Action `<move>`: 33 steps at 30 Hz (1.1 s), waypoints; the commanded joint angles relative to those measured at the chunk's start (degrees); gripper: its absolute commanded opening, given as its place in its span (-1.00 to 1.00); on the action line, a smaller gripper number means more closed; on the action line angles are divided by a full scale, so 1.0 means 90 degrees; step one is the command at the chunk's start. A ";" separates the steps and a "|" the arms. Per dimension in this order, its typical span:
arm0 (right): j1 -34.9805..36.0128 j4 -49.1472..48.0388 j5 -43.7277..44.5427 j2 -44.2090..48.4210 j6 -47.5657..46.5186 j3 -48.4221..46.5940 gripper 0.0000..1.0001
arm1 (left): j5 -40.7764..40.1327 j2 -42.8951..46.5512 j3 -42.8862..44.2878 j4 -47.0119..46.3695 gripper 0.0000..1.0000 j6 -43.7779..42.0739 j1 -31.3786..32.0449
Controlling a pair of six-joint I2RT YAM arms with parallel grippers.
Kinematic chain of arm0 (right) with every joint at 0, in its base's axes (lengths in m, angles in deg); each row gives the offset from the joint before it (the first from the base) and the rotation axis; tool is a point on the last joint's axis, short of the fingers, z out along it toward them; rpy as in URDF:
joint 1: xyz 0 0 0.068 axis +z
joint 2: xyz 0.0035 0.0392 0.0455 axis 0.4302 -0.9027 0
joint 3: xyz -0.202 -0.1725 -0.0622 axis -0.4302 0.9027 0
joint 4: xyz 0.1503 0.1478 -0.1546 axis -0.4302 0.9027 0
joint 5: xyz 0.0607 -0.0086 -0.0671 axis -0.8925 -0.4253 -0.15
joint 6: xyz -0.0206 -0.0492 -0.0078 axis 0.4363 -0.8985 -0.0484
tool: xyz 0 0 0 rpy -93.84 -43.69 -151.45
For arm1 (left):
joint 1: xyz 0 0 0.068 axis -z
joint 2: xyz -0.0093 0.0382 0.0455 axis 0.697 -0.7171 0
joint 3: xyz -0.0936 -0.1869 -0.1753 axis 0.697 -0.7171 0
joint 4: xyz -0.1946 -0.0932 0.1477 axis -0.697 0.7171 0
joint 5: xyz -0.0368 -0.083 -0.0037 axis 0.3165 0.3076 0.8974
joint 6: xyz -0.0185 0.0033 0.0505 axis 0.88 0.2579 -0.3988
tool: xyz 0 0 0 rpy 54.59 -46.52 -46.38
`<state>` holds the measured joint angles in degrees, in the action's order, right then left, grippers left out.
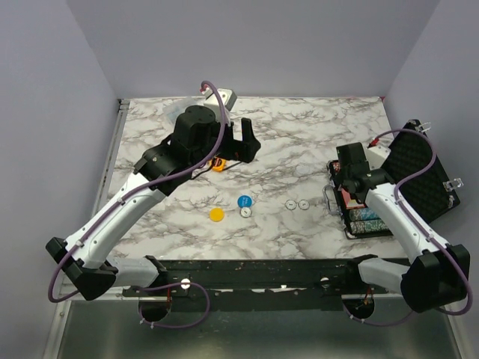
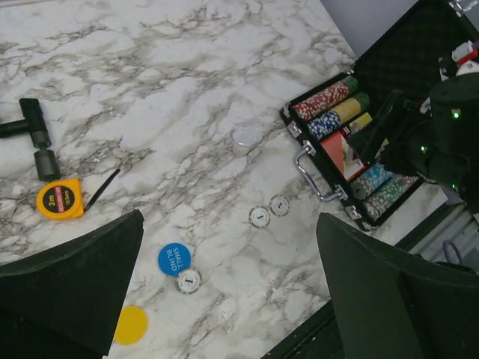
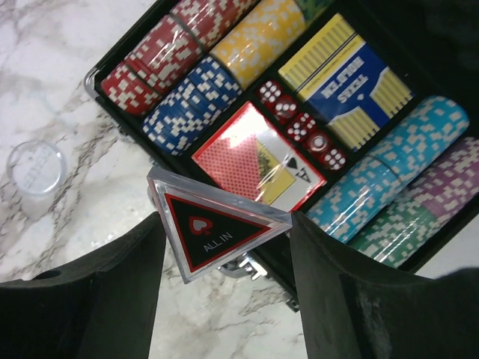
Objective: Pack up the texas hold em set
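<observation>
Gleaming flat clear-rimmed red triangle point(image 3: 215, 230)

I see my left arm point(image 1: 127, 202) stretched across the marble table point(image 1: 314, 134), near the orange tape measure point(image 1: 218, 165). A blue disc point(image 1: 244, 201), a yellow disc point(image 1: 216, 215) and white discs point(image 1: 290, 203) lie mid-table; my right arm point(image 1: 397, 217) hangs over the open black briefcase point(image 1: 419, 168).
</observation>
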<state>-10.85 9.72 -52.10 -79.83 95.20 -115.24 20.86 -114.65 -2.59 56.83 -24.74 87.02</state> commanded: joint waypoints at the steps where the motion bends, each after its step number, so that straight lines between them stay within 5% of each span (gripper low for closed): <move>1: -0.0106 0.0411 0.0876 -0.0262 -0.0487 -0.0530 -0.99 | 0.0558 0.0100 -0.0306 0.0195 0.97 0.0031 -0.0032; 6: -0.0104 0.0677 0.1538 -0.0638 -0.1183 -0.0826 -0.99 | 0.0101 0.0240 -0.0572 0.0347 0.97 -0.0360 -0.0054; 13: -0.0155 0.0511 0.1284 -0.1046 -0.2214 -0.0788 -0.99 | 0.0686 0.0492 -0.0775 0.0150 0.97 -0.0131 -0.0029; 22: -0.0161 0.0549 0.2001 -0.2286 -0.3564 -0.1085 -0.99 | 0.0217 0.0836 -0.0858 0.0081 0.97 -0.0408 0.0632; 33: -0.0166 0.0097 0.0639 -0.2679 -0.4078 -0.0923 -0.99 | -0.0317 0.1052 -0.0962 -0.0015 0.97 -0.0738 0.1074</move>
<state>-12.01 12.45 -42.77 -102.03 61.19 -123.75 20.77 -106.32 -10.80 58.03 -29.33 94.95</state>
